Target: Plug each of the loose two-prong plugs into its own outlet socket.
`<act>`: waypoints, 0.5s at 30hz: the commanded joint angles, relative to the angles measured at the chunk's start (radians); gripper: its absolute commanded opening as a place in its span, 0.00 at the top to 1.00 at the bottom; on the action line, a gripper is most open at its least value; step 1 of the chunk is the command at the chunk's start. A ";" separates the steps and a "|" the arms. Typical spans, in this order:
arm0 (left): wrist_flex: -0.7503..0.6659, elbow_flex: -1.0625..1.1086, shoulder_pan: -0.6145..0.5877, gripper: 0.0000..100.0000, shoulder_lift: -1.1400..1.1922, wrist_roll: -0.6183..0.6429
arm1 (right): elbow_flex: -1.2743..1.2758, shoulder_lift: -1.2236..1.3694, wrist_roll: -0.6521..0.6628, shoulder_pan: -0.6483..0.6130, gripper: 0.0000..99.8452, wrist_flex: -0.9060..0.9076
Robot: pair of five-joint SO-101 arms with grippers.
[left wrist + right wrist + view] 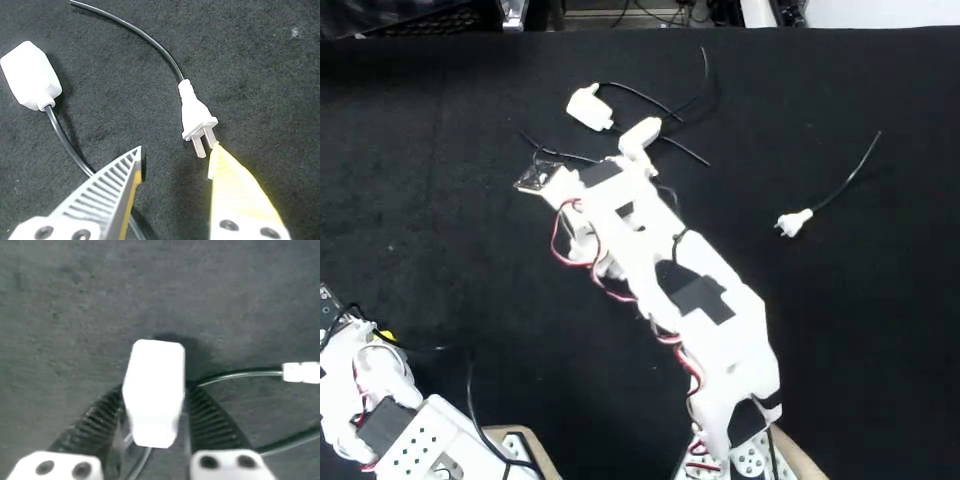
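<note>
Closest in, my left pincer (175,152) stands apart over the black cloth (270,60). A two-prong plug (195,112) lies between its tips, prongs just at the yellow fingertip (220,160). Past the grey finger (115,180), a white socket (30,75) lies on the cloth with its cord trailing back. My right pincer (155,397) is clamped on a white socket block (155,367), a ribbed finger against each flank, and a black cord (240,374) curves away behind. From above, that arm stretches up the table. A second socket (590,105) lies just beyond its tip, and a lone plug (795,222) sits well apart to the side.
</note>
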 commanded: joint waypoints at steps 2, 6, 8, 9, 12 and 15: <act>0.006 0.021 0.033 0.78 -0.003 0.006 | -0.015 -0.010 -0.032 -0.058 0.58 0.008; 0.006 0.021 0.033 0.78 -0.003 0.006 | -0.015 -0.085 -0.025 -0.081 0.56 0.009; 0.008 0.021 0.033 0.78 -0.003 0.006 | -0.015 -0.139 -0.025 -0.084 0.56 0.009; 0.008 0.021 0.033 0.78 -0.003 0.006 | -0.015 -0.165 -0.025 -0.084 0.56 0.009; 0.008 0.021 0.033 0.78 -0.003 0.006 | -0.008 -0.231 -0.025 -0.081 0.56 0.009; 0.009 0.021 0.033 0.78 -0.003 0.006 | -0.013 -0.282 -0.025 -0.055 0.56 0.037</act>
